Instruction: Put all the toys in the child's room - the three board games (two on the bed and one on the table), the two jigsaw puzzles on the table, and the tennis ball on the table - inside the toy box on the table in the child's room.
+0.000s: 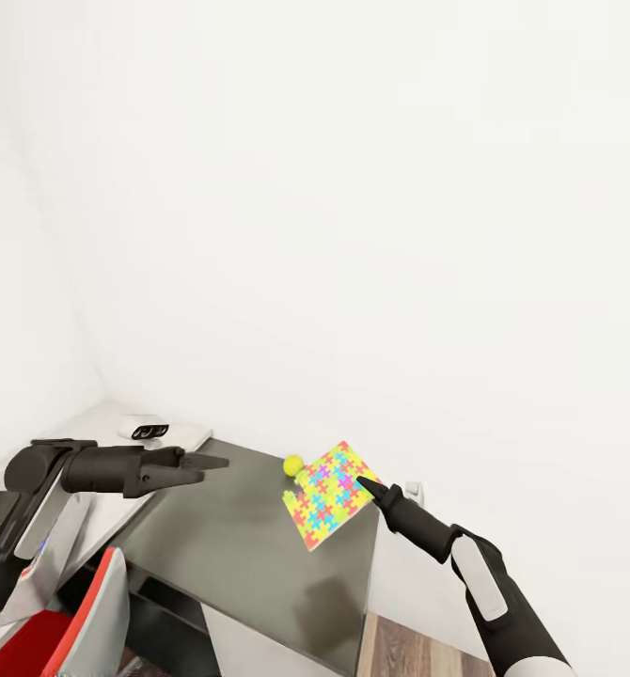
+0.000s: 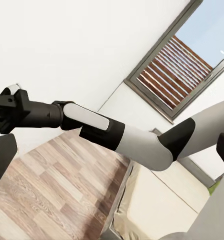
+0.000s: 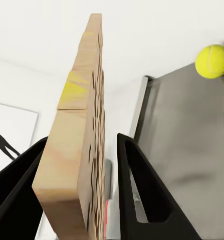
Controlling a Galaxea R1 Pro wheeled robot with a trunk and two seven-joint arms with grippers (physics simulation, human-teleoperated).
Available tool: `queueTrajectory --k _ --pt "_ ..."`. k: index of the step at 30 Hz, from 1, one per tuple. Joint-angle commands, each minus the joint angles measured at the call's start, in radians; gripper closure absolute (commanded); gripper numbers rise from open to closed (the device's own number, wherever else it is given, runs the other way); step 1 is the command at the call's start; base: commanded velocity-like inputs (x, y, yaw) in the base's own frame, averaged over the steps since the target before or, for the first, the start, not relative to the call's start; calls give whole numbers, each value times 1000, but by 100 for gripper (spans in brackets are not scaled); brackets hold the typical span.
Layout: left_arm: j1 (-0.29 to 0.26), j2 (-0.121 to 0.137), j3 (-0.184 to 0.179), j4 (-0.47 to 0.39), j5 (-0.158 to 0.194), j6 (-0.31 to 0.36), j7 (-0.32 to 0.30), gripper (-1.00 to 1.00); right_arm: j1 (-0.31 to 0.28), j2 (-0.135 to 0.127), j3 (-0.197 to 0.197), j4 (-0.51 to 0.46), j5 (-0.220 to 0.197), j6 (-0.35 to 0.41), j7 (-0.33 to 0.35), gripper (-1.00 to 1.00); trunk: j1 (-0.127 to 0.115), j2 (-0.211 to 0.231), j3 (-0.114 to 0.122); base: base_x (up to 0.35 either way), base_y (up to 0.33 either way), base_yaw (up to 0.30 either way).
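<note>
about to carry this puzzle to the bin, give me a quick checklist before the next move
1. Right gripper on the jigsaw puzzle: ok, a finger on each side of the board in the right wrist view.
2. Puzzle lifted off the table: ok, it is tilted above the dark wing.
3. Tennis ball apart from the puzzle: ok, it sits on the table with a gap to the board in the right wrist view.
4. Left gripper free: ok, open and holding nothing.
5. Toy box location: cannot tell.
</note>
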Motion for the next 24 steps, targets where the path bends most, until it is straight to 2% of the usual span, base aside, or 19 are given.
queueTrajectory --k 1,24 --pt "-1 1 -2 0 1 11 -4 -100 -1 1 -4 0 -1 7 2 100 -4 6 3 0 0 243" --pt "-2 1 -1 0 1 9 -4 -100 -1 2 -2 2 3 7 0 100 -92 167 95 0 0 244"
